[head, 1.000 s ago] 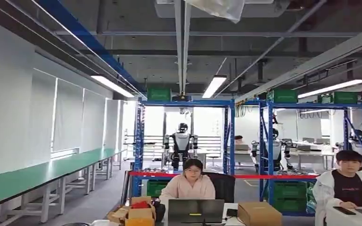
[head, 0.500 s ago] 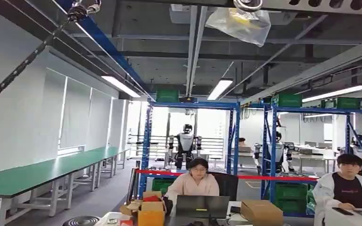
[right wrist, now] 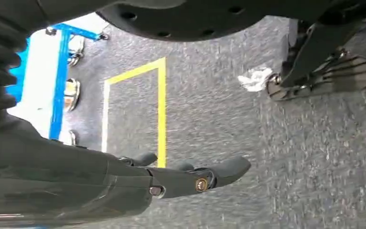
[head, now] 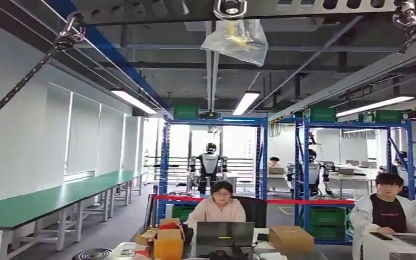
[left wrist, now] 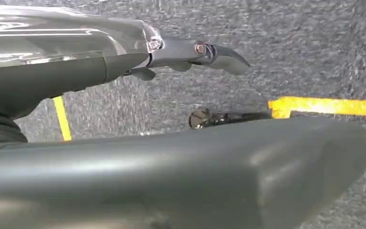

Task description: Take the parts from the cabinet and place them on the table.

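While the head view looks straight out across a workshop rather than down at any work surface, both arms hang at the robot's sides, which is why each wrist camera looks at grey carpet. The left hand (left wrist: 190, 55) shows over the floor (left wrist: 314, 43) with its dark fingers stretched out and nothing between them and the thick thumb; a yellow floor line (left wrist: 329, 106) runs beyond it. The right hand (right wrist: 190, 179) hangs the same way, fingers extended and apart, holding nothing, near a yellow floor outline (right wrist: 161, 109) and a scrap of white paper (right wrist: 255, 78).

No part and no cabinet can be made out in these pictures, so where the task's parts lie cannot be told. Ahead stand blue racks (head: 260, 157) with green bins (head: 327, 222), a long green tabletop (head: 49, 200) along the left wall, and a nearer desk with cardboard boxes (head: 290, 238) and a laptop (head: 225, 234), where a person in pink (head: 216, 208) sits; a second person (head: 384, 214) sits to the right. A clear bag (head: 237, 40) hangs from the overhead frame.

With empty hands hanging low, this pose fits walking toward the cabinet as well as coming away from a finished placement.
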You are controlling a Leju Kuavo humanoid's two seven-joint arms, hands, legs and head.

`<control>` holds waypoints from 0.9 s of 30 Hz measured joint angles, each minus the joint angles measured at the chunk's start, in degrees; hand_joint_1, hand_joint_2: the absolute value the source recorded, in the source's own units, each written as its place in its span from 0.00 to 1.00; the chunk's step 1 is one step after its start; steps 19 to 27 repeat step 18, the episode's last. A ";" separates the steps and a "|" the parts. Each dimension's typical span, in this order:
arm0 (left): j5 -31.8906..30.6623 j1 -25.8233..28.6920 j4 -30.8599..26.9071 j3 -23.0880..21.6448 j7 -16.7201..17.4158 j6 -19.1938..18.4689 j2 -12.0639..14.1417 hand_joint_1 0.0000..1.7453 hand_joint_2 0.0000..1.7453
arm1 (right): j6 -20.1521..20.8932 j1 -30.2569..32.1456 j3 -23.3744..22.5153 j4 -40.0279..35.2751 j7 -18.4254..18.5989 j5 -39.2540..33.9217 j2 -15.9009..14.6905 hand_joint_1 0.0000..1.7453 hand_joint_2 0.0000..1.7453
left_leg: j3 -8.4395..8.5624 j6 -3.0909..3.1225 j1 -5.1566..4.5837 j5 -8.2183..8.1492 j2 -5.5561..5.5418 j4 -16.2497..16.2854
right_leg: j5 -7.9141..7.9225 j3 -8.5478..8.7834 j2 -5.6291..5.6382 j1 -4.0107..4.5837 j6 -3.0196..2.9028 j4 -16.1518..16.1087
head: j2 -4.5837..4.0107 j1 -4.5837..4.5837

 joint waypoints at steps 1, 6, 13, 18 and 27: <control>0.11 -0.05 0.00 0.09 0.26 0.20 0.00 0.00 1.00 | -0.04 -0.06 -0.09 0.00 -0.24 0.00 0.00 0.00 0.00 | 0.00 -0.13 0.00 0.23 0.00 -0.22 | 0.13 -0.13 0.01 0.00 -0.10 0.00 | 0.00 -0.02; 1.05 -0.13 0.00 0.65 0.96 0.13 0.00 0.00 1.00 | -0.02 -0.10 -1.13 0.00 -0.96 0.28 -0.09 0.00 0.00 | -0.03 -0.39 0.03 0.73 0.00 -0.57 | 0.41 -0.35 -0.03 0.04 -0.30 0.06 | 0.00 -0.02; 1.05 -0.23 0.00 1.09 1.14 0.20 0.00 0.00 1.00 | 0.59 -0.13 -1.84 0.00 -1.38 0.96 -0.20 0.00 1.00 | -0.20 -0.44 0.10 0.75 0.00 -0.58 | 0.42 -0.50 -0.02 0.08 -0.32 0.10 | 0.00 -0.02; 4.90 0.58 -0.42 -2.67 2.23 0.33 0.04 0.00 1.00 | 0.59 0.29 -0.48 -0.26 -1.70 -1.14 -0.63 0.00 1.00 | -0.36 -0.44 0.08 0.75 0.00 -0.58 | 0.42 -0.65 -0.02 0.07 -0.32 0.10 | 0.00 -0.02; 4.90 0.58 -0.42 -2.67 2.23 0.33 0.04 0.00 1.00 | 0.59 0.29 -0.48 -0.26 -1.70 -1.14 -0.63 0.00 1.00 | -0.36 -0.44 0.08 0.75 0.00 -0.58 | 0.42 -0.65 -0.02 0.07 -0.32 0.10 | 0.00 -0.02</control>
